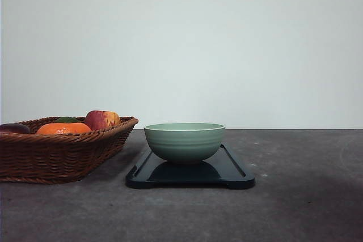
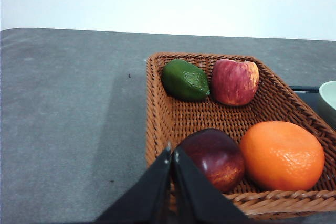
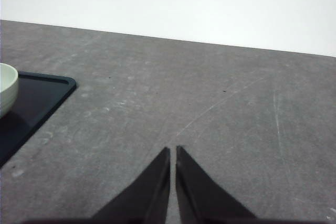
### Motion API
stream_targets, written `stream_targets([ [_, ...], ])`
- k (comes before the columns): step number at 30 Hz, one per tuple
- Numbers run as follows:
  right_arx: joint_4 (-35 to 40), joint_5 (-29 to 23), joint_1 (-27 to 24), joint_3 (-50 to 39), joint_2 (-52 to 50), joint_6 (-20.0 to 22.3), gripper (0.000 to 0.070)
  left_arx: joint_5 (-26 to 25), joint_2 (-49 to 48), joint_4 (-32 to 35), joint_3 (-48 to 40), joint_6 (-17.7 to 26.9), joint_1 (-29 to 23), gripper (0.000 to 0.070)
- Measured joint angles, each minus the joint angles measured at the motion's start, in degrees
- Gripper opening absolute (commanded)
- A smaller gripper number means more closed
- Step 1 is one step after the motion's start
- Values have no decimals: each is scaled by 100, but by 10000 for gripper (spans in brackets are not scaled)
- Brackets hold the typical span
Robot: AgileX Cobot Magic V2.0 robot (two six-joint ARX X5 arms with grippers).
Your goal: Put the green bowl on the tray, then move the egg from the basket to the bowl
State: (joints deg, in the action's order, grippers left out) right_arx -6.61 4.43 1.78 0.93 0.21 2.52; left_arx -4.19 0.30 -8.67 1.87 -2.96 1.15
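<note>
Lime (image 2: pixel 185 80) beside apple (image 2: pixel 234 81); orange (image 2: pixel 282 155) nearer cam.

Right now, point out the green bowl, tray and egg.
green bowl (image 1: pixel 184 143), front view, ridged side wall.
tray (image 1: pixel 233 174), front view, bare right part near the rim.
egg (image 2: pixel 215 158), left wrist view, its dark reddish top, in the basket.

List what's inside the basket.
Basket holds a lime, apple, orange and a dark red-brown egg. Its near corner is hidden behind the left gripper.
</note>
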Motion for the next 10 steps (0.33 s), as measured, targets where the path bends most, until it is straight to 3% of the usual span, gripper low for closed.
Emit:
stream_targets([
  [10,0,0,0,0,0,0,11,0,0,0,0,0,0,0],
])
